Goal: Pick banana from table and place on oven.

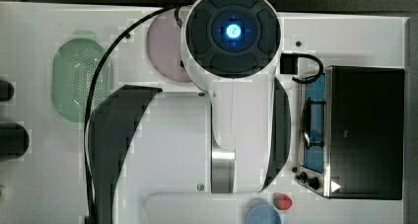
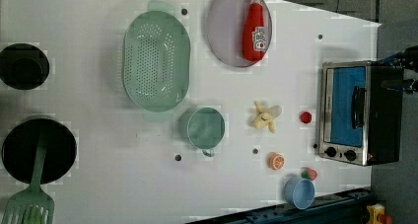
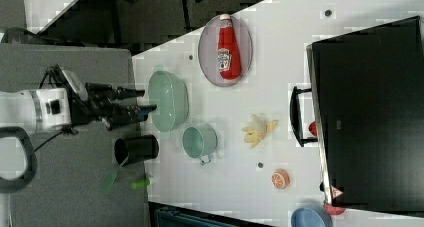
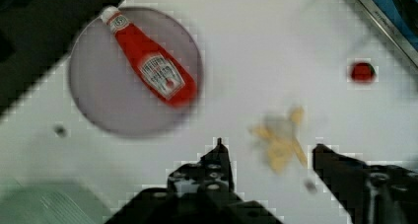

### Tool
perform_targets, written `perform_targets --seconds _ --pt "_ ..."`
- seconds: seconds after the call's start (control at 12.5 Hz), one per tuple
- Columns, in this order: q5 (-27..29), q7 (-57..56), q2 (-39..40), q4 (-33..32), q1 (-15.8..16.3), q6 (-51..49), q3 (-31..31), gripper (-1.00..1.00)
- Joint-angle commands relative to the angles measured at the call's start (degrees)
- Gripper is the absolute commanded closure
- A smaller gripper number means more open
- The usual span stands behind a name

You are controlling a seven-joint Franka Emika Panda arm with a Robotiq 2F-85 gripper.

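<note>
A: Claw (image 4: 268, 157) sits closest to the wrist cam, two dark fingers (image 4: 217, 160) spread apart w/ nothing between them. Banana (image 4: 281, 142) shows in the gap past the tips, not touched.

B: And in the right view?

A: Claw (image 3: 142, 102) hangs well off the banana (image 3: 258, 128), beyond the green colander (image 3: 169, 101), at the surface's (image 3: 240, 182) edge.

B: Where's the banana rel. to the oven?

A: Left view: banana (image 2: 266, 117) lies flat on the surface (image 2: 98, 135), near the oven (image 2: 360, 113), on its glass-door side. Small red fruit (image 2: 306, 117) is between the two, just beside the oven door.

B: Other stuff around the oven?

A: Orange slice (image 2: 276, 161) near its knob end, blue cup (image 2: 299, 192) further out past that corner. Ketchup bottle (image 2: 255, 26) lies on a pale plate (image 2: 224, 29), well apart from the oven. Green mug (image 2: 204, 128) is on the banana's far side from the oven.

B: Oven top?

A: Black, seen in the top view (image 1: 367, 130).
</note>
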Motion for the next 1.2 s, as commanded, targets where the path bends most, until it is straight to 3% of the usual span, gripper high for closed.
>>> perform_targets --seconds 0.08,0.24,0.72,1.2 --pt "0.6 4.5 -31.1 -18.2 -1.6 -12.4 -1.4 -0.59" --pt "0.6 4.5 -31.1 -18.2 -1.6 -12.4 -1.4 -1.00" --pt "0.6 4.5 -26.6 -20.6 -1.5 -9.2 -1.3 -1.00" --pt "0.6 4.5 -13.8 -27.6 -1.5 9.7 -1.2 -1.00"
